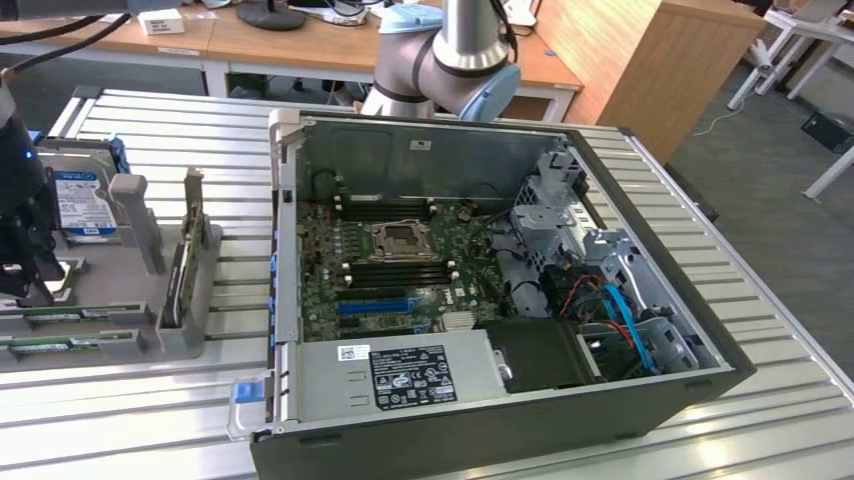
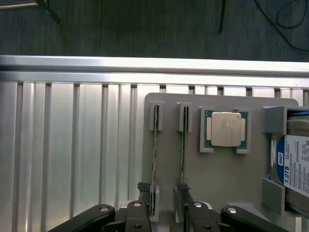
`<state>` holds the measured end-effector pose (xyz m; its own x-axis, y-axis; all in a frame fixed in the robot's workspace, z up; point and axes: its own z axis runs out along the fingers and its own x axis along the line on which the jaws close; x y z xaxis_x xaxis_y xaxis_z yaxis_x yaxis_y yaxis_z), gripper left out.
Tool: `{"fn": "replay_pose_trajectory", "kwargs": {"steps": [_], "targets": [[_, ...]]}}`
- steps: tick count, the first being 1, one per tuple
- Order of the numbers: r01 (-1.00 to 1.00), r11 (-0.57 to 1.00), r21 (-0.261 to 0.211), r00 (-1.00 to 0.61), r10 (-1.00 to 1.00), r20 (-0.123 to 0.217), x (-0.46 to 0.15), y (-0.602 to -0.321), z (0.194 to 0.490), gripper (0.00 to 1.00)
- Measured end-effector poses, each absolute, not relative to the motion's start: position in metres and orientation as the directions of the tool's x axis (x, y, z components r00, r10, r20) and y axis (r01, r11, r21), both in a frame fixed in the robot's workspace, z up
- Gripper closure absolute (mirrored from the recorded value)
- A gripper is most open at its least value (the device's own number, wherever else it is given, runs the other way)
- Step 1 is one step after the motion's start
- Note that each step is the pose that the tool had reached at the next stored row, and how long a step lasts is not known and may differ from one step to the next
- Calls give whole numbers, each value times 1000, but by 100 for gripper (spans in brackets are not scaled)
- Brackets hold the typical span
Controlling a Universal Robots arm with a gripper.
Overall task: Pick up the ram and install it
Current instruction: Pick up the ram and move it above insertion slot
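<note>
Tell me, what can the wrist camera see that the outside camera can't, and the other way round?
Wrist view: a square silver processor chip in its cradle, plus the jaws up close, standing open by the ends of the ram sticks.

Exterior view: the open computer case with its green motherboard, blue slot and power supply, and the arm behind it.

Both: the gray holder, the two ram sticks, the hard drive and the ribbed metal table.
</note>
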<state>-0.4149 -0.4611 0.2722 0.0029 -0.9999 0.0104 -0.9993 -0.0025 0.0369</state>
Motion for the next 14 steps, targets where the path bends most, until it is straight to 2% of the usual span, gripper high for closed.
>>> {"fn": "replay_pose_trajectory", "kwargs": {"steps": [14], "targets": [[-999, -2, 37, 3, -1000, 10, -415, -466, 262, 64]]}}
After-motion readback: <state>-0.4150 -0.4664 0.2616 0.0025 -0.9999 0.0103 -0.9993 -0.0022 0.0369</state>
